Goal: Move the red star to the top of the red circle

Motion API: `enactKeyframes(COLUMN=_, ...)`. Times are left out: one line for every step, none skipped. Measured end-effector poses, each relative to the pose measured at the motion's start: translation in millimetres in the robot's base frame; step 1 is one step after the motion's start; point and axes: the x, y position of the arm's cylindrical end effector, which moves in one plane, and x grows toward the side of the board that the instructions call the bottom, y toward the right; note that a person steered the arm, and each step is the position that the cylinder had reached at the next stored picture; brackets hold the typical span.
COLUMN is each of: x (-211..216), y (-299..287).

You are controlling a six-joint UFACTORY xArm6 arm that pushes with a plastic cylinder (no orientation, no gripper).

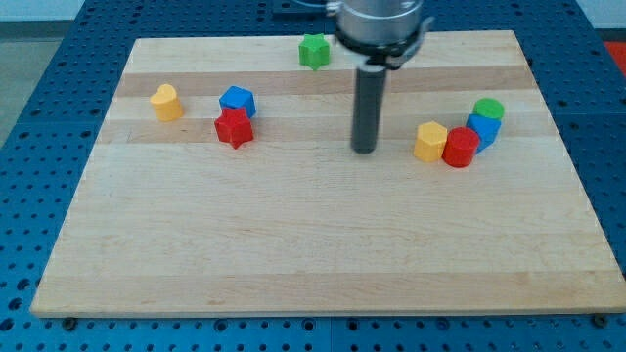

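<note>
The red star [234,128] lies at the board's upper left, touching the blue block [237,101] just above it. The red circle [460,148] stands at the right, between a yellow block [429,141] on its left and a blue block [482,129] on its upper right. A green circle [488,109] sits above that blue block. My tip [364,150] rests on the board near the middle, well to the right of the red star and left of the yellow block.
A yellow heart-like block [167,102] lies at the far left. A green star [314,51] sits near the top edge of the wooden board [313,254]. Blue pegboard surrounds the board.
</note>
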Motion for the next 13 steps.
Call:
enactKeyframes(x=9, y=-58)
enactKeyframes(x=15, y=-120)
enactKeyframes(x=14, y=-174)
enactKeyframes(x=-5, y=-207)
enactKeyframes(x=-32, y=-213)
enactKeyframes(x=-42, y=-210)
enactKeyframes(x=-42, y=-195)
enactKeyframes(x=-41, y=-171)
enactKeyframes(x=-37, y=-142)
enactKeyframes(x=-27, y=-119)
enactKeyframes(x=-20, y=-95)
enactKeyframes(x=-9, y=-75)
enactKeyframes(x=2, y=-59)
